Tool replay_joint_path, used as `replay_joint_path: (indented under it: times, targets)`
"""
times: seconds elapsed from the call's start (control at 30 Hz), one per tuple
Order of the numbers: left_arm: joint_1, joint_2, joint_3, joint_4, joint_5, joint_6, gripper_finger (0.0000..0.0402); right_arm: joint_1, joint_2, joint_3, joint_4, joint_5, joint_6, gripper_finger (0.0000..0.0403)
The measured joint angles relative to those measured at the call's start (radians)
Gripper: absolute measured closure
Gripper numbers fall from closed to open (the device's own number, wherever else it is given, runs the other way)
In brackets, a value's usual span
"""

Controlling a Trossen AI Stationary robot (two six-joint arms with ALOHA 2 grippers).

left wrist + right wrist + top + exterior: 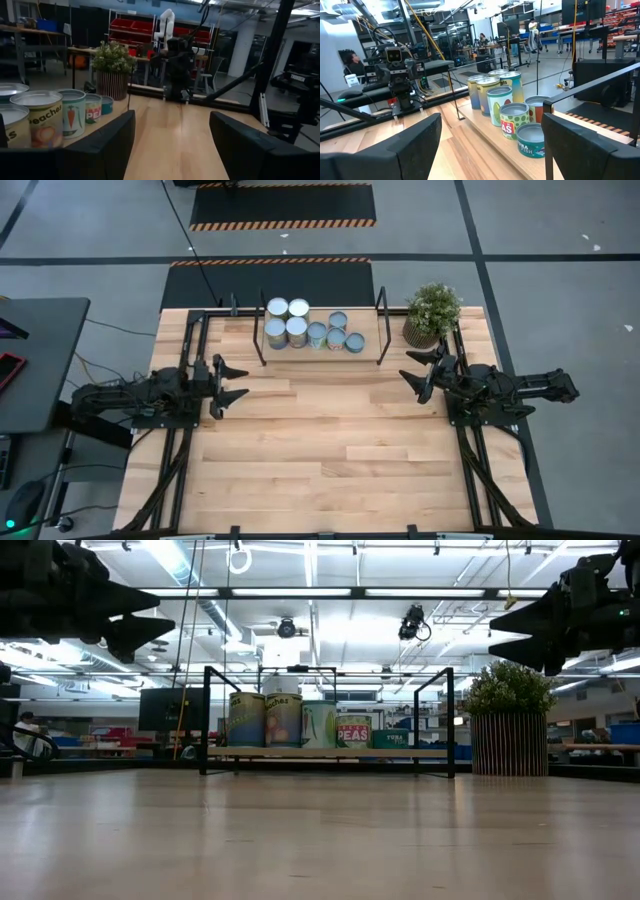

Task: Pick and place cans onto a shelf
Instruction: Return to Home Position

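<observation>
On the shelf (368,315) at the worktop's (330,440) far edge stand 8 cans (297,330), while the left hand (242,380) and right hand (407,367) hover open at either side.

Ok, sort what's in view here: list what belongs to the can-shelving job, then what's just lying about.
Belongs to the job:
- cans, grouped on the shelf
- left pincer, open, empty, off to the left
- right pincer, open, empty, off to the right

Just lying about:
- potted plant, right of the shelf
</observation>
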Motion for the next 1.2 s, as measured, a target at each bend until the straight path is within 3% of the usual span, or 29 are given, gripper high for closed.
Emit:
replay_joint_path:
  times: [1.2]
  targets:
    - [-0.003, 0.014, -0.001, 0.008, 0.0, 0.003, 0.0138, 0.0, 0.0, 0.0, 0.0, 0.0, 0.0, 0.0053]
